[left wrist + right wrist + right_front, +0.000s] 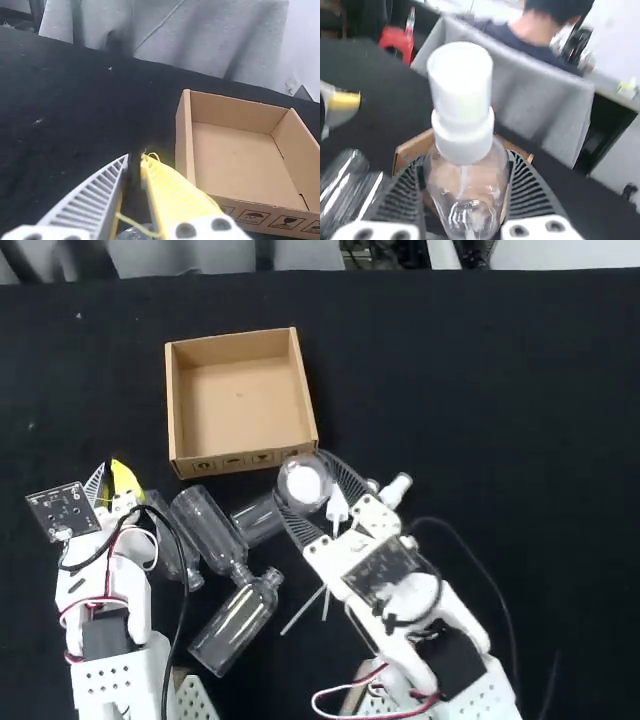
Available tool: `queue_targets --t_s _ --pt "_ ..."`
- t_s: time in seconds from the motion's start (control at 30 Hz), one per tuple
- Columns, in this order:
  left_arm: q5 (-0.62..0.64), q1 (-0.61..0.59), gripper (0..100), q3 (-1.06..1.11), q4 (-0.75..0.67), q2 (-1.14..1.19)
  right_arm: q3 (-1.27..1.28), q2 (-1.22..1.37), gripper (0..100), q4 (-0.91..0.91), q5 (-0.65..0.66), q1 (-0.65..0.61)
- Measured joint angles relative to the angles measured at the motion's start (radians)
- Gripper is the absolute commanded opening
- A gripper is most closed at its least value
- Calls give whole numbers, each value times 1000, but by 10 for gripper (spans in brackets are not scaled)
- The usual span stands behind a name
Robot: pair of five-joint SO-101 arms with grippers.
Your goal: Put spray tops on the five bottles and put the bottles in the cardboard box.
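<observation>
cardboard box [240,400] stands open on the black table [500,390], toward its far side, and nothing is inside it. in the left wrist view the box [240,155] shows bare brown floor and walls, with the table [60,100] dark around it.

the two arms stand at the near edge. the right gripper [305,490] sits just in front of the box's near wall, clamped on a clear held bottle [465,195]. its black ribbed fingers [527,195] press on both sides of the bottle's body. this bottle stands upright in the right gripper [465,165] and already carries a white spray top [461,100], which from above is a white round cap [303,480].

the left gripper [112,480] is near the box's left front corner, above the table. its grey and yellow fingers are drawn almost together, with a thin gap at the tips and nothing between them [135,160].

between the arms, the loose bottles [210,525] lie on their sides, close together and partly overlapping. the lowest bottle [235,618] has a bare neck that points toward the right arm.

a loose spray top [397,486] lies just beside the right gripper, and thin white tubes [303,612] lie on the table below it.
</observation>
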Motion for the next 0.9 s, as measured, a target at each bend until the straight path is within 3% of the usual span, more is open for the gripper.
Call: queue_targets --t_s 0.43,0.9 --pt "0 2 37 0 0 0 -324 502 18 -193 0 -2" --pt "0 2 37 0 0 0 -555 1063 18 -388 -95 -2"
